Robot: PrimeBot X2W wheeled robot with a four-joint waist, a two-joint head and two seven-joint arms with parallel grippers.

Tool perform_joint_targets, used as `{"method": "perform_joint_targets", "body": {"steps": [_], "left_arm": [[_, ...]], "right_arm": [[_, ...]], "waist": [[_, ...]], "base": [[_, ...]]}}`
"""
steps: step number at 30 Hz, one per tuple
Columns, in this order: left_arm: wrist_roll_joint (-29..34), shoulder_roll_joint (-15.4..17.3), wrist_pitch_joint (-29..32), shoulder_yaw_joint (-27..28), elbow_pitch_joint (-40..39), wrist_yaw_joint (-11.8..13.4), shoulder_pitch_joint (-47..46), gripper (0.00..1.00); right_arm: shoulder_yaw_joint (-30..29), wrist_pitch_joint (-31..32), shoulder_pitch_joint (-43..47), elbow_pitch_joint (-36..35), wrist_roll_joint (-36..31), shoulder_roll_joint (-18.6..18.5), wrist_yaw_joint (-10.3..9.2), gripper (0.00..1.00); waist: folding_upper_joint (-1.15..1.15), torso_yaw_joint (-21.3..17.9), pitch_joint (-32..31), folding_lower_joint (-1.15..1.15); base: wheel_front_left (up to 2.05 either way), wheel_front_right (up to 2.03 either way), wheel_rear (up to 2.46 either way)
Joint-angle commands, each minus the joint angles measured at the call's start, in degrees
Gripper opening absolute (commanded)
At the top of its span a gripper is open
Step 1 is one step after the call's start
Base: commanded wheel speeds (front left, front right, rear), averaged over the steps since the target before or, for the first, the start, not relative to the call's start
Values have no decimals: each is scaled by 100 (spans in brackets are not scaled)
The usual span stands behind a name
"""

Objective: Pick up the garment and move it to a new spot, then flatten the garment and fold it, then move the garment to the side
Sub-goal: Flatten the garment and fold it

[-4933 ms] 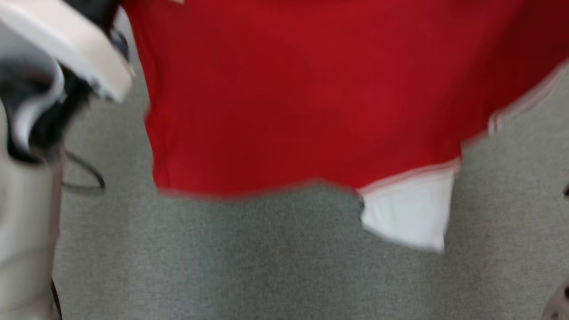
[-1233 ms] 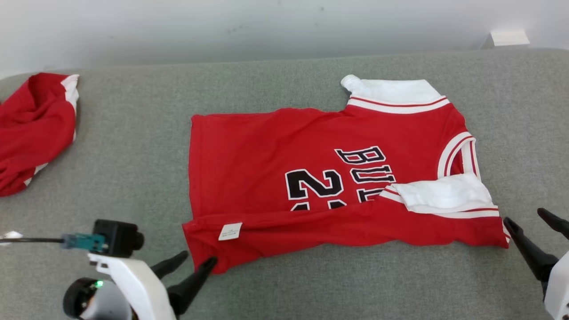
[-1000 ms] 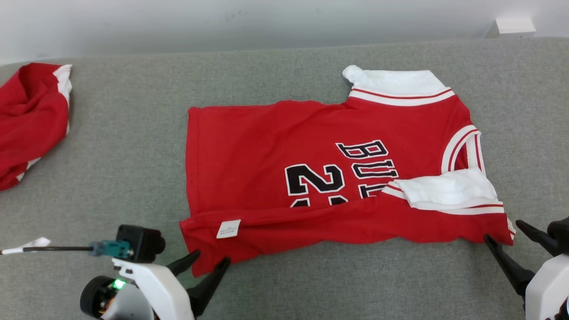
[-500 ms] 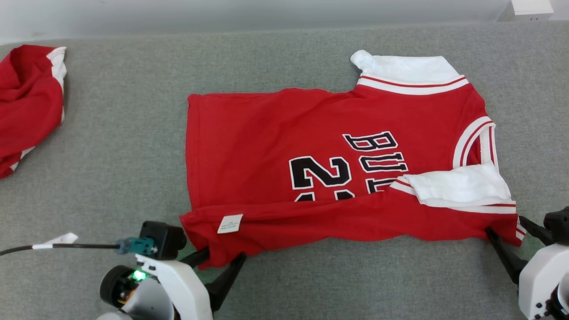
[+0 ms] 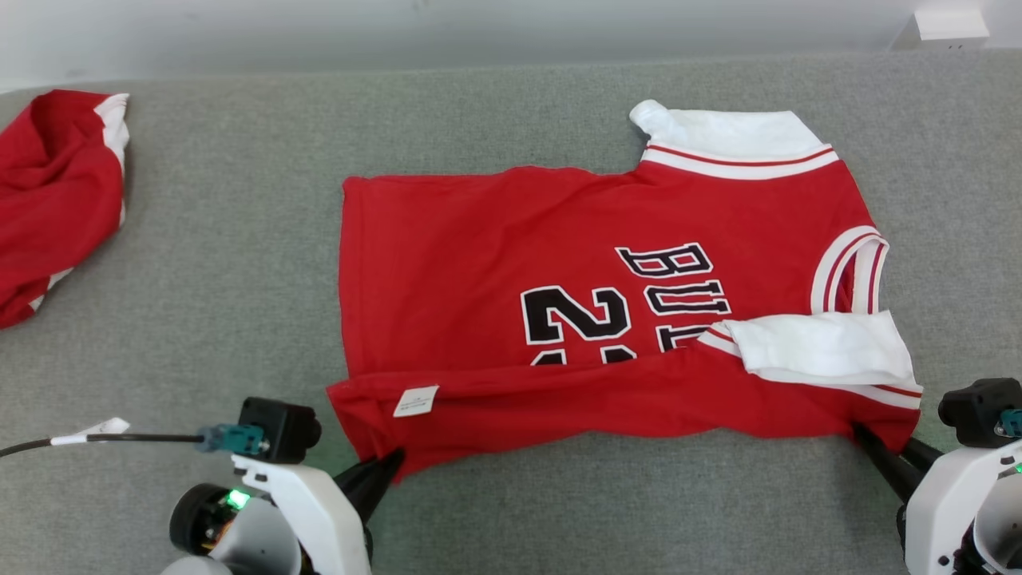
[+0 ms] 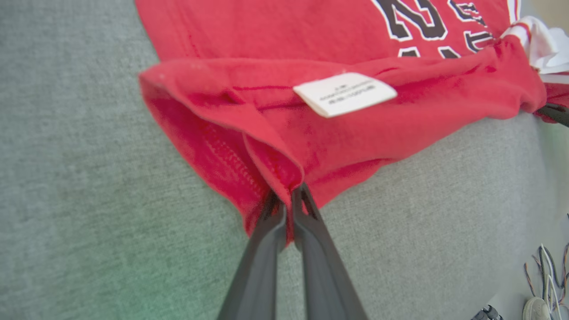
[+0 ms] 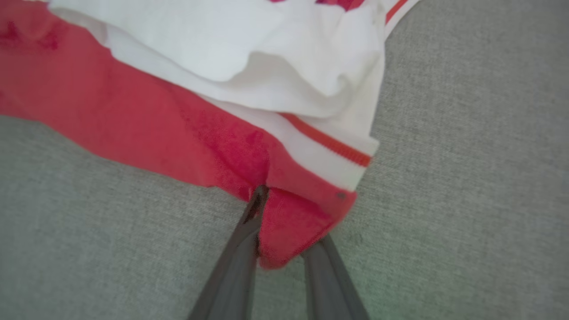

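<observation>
The garment [image 5: 559, 239], a red jersey with black lettering and white sleeves, lies spread on the grey padded surface [image 5: 223, 239], its near edge folded over with a white label [image 5: 415, 401] showing. My left gripper [image 5: 387, 465] is shut on the near left corner of the hem; the left wrist view shows the fingers [image 6: 266, 249] pressed together on the red cloth [image 6: 266, 31]. My right gripper [image 5: 882, 438] pinches the near right corner below the white sleeve [image 5: 822, 347]. In the right wrist view a red bunch of the garment [image 7: 133, 111] fills the gap at the right gripper [image 7: 289, 213].
A second red and white garment [image 5: 56, 192] lies crumpled at the far left. A thin cable with a white tag [image 5: 96, 433] runs from my left wrist. A pale wall and a white box [image 5: 950, 24] stand behind the surface. Loose wires [image 6: 546, 275] lie off its edge.
Both grippers have moved forward onto the near corners of the garment and closed on them from wide open. The head camera has shifted slightly.
</observation>
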Motion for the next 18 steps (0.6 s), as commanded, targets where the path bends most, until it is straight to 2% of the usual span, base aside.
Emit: {"method": "perform_joint_targets", "body": {"steps": [1, 5, 10, 15, 18], "left_arm": [[-98, 9, 30, 13, 40, -31, 40, 0], [-420, 17, 78, 159, 33, -127, 124, 0], [-832, 97, 189, 275, -181, -246, 355, 0], [-996, 215, 243, 270, -576, -261, 857, 0], [-1076, 245, 241, 192, -842, -226, 1291, 0]], "right_arm": [[95, 72, 71, 172, 83, -84, 14, 0], [163, 38, 40, 213, 505, -418, -1, 0], [215, 31, 72, -34, 936, -1085, 0, 0], [294, 282, 385, -326, 1405, -1684, 0, 0], [319, 462, 738, -539, 1730, -1868, 0, 0]], "waist": [[0, 10, -40, 0], [0, 50, -204, 0], [0, 68, -470, 0], [0, 46, -778, 0], [0, 48, -883, 0]], "base": [[0, 0, 0], [0, 0, 0], [0, 0, 0], [0, 0, 0], [0, 0, 0]]}}
